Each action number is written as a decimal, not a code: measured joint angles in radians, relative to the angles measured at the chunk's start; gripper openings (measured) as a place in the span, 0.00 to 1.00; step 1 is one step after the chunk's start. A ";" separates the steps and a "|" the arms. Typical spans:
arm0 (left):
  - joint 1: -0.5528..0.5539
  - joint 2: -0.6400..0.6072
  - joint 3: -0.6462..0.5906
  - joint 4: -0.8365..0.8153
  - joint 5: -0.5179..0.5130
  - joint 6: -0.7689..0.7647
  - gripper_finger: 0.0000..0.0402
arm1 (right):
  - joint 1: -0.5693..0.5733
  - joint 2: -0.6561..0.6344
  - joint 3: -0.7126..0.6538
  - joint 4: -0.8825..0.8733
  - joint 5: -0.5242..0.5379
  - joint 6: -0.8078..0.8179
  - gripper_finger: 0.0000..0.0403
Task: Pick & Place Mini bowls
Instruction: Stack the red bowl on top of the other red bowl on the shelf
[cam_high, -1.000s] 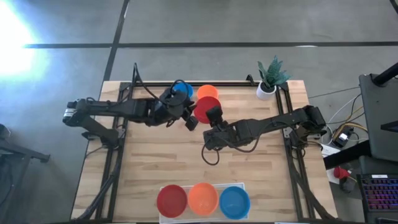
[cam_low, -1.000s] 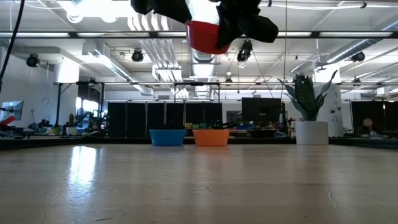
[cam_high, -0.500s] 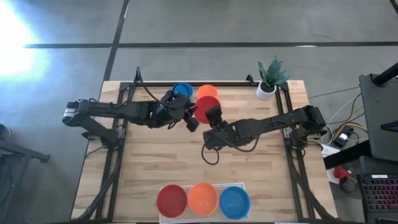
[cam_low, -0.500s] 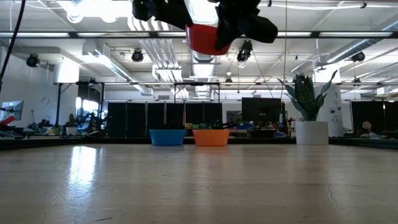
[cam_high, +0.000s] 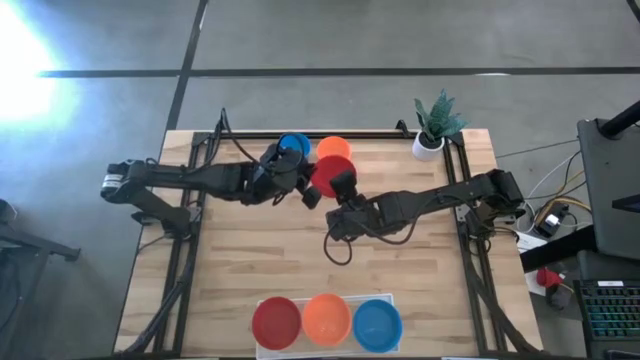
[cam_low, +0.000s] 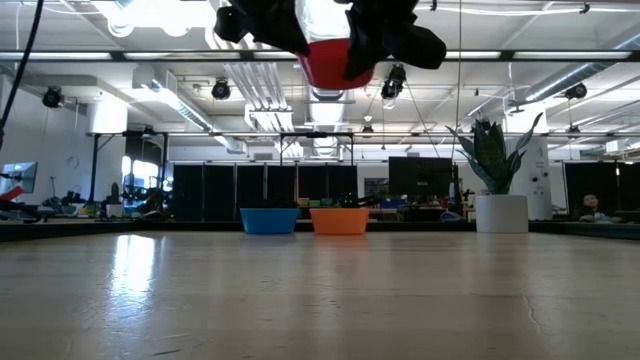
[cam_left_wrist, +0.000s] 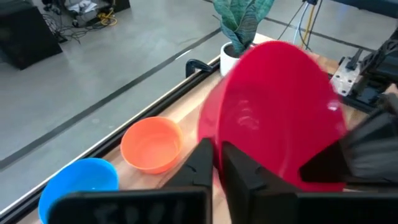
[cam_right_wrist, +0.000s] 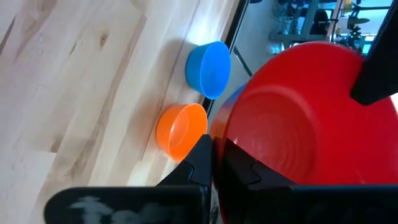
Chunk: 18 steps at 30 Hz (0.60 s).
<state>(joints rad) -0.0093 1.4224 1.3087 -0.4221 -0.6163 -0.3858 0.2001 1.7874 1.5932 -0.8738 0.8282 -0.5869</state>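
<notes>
A red mini bowl (cam_high: 324, 174) hangs high above the table's far middle, with both grippers on it. My left gripper (cam_high: 305, 190) reaches it from the table's left and my right gripper (cam_high: 339, 194) from the right; each is shut on its rim. In the low view the bowl (cam_low: 335, 62) shows under the dark grippers. A blue mini bowl (cam_high: 293, 146) and an orange one (cam_high: 334, 148) stand on their bases at the far edge. My left gripper has the red bowl's rim (cam_left_wrist: 210, 127) between its fingers, one finger inside the bowl and one outside. It comes slanting down from the table's left. The bowl is lifted clear, opening up. My right gripper holds the rim (cam_right_wrist: 219, 132) on the bowl's other side, one finger (cam_right_wrist: 200, 157) outside the wall and one inside. It slants down from the table's right. The bowl hangs clear of the table.
Red (cam_high: 276, 322), orange (cam_high: 325, 318) and blue (cam_high: 377, 324) bowls sit in a row on a white tray at the near edge. A small potted plant (cam_high: 435, 125) stands at the far right corner. Bare wood lies between the arms and the tray.
My left gripper has sunk a little and moved toward the red bowl; in the low view it now covers the bowl's left edge. The bowl and my right gripper have kept still.
</notes>
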 joint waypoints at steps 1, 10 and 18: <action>0.001 0.000 0.000 0.000 0.000 0.001 0.03 | 0.000 0.000 0.000 0.002 0.000 0.000 0.02; 0.001 0.001 0.000 -0.003 0.000 0.005 0.00 | -0.001 0.000 0.000 0.001 0.001 -0.015 0.02; 0.001 0.002 0.000 -0.006 0.006 0.011 0.00 | 0.001 0.000 0.001 0.003 0.001 -0.047 0.12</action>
<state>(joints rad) -0.0078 1.4242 1.3083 -0.4285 -0.6106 -0.3749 0.2015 1.7874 1.5940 -0.8712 0.8289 -0.6339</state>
